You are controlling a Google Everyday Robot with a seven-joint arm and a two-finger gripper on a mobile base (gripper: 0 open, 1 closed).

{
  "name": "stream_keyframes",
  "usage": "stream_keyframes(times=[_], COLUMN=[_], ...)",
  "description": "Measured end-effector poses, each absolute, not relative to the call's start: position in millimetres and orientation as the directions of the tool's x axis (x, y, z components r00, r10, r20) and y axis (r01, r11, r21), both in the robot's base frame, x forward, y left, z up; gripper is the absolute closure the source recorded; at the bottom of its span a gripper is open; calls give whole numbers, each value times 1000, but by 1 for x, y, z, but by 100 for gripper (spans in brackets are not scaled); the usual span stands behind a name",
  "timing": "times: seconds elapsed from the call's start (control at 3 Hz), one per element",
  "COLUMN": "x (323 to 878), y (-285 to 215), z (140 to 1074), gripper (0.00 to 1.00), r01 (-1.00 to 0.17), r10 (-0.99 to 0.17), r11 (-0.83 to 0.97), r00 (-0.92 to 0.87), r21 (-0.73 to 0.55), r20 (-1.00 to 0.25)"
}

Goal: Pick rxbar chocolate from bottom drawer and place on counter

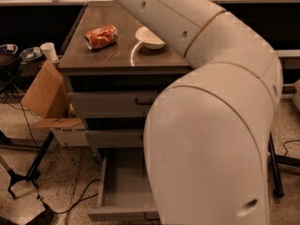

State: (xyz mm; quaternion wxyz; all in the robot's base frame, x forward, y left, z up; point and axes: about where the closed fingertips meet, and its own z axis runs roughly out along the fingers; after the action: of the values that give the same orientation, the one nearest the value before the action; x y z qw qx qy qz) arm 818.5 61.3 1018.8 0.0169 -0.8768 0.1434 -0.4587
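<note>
Arm fills my camera view and exits past the top edge, so the gripper is out of sight and I cannot tell its state. Toward that exit, an orange can and white bowl sit on the counter. Far below, the bottom drawer stands open, partly hidden by the arm. I cannot see the rxbar chocolate.

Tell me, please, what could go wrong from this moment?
The arm hides much of the open bottom drawer, and no rxbar chocolate shows on its visible floor: the pick may miss.
The claw is out of view, so its aim cannot be checked.
The orange can and white bowl sit on the counter; placing could knock them.
</note>
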Motion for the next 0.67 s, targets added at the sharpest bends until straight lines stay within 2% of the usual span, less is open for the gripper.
stream_keyframes(times=[0.67], x=[834], y=[47], z=[1013], gripper=[100], r01=[-298], r10=[-300], r11=[-938], r00=[430], r21=[-180], r20=[852])
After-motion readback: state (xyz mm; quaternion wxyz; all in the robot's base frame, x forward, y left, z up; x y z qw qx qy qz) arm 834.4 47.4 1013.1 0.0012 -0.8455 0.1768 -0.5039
